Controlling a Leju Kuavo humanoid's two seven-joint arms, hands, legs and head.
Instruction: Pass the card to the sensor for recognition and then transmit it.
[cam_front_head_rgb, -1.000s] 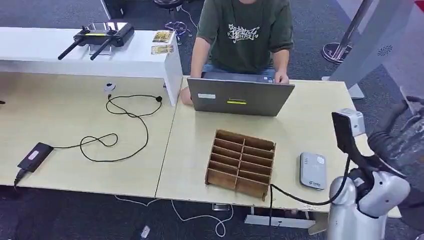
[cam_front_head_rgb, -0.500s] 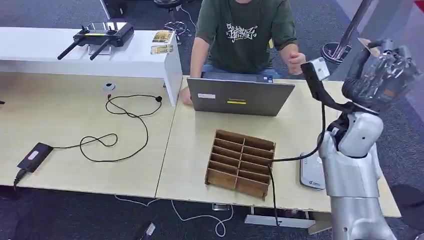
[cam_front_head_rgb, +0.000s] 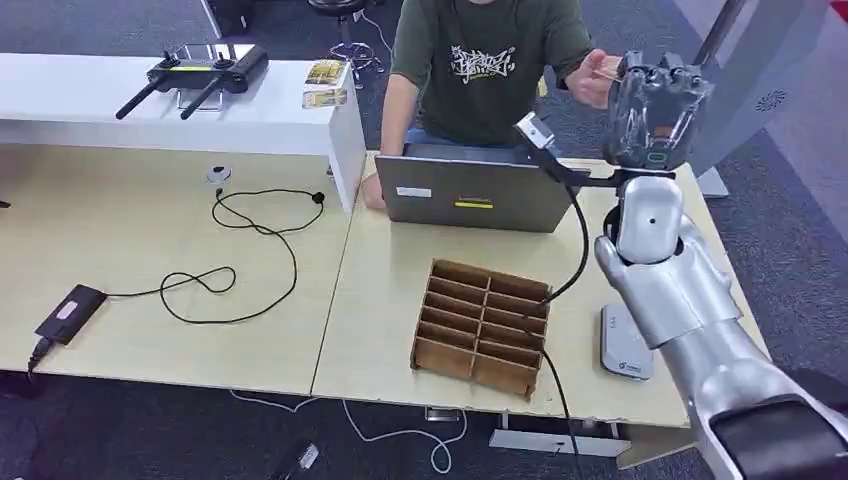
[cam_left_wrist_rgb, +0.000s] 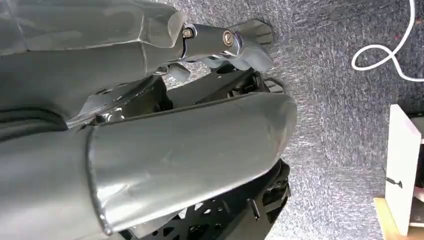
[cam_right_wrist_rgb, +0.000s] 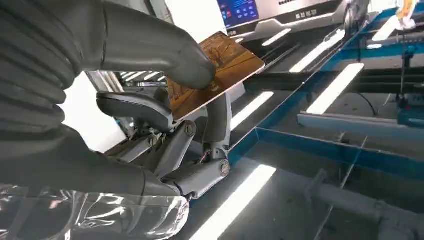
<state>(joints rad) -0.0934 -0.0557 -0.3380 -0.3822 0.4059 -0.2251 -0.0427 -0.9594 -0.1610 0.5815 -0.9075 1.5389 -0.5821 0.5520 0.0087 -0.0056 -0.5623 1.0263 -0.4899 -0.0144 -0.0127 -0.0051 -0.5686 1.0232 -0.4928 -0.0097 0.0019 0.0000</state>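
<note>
In the middle and on the right of my view the wooden organizer and the grey sensor lie on the table as they did a second ago, and my left hand hangs down toward the floor; its fingers are open. My right hand has moved from the table's right edge to beside the person's hand, and it pinches the brown card between thumb and fingers. So I judge the card is now being handed to the person; it is well apart from the sensor, and I must give it to the person next.

R hand pinches brown card btwn thumb & fingers.
</note>
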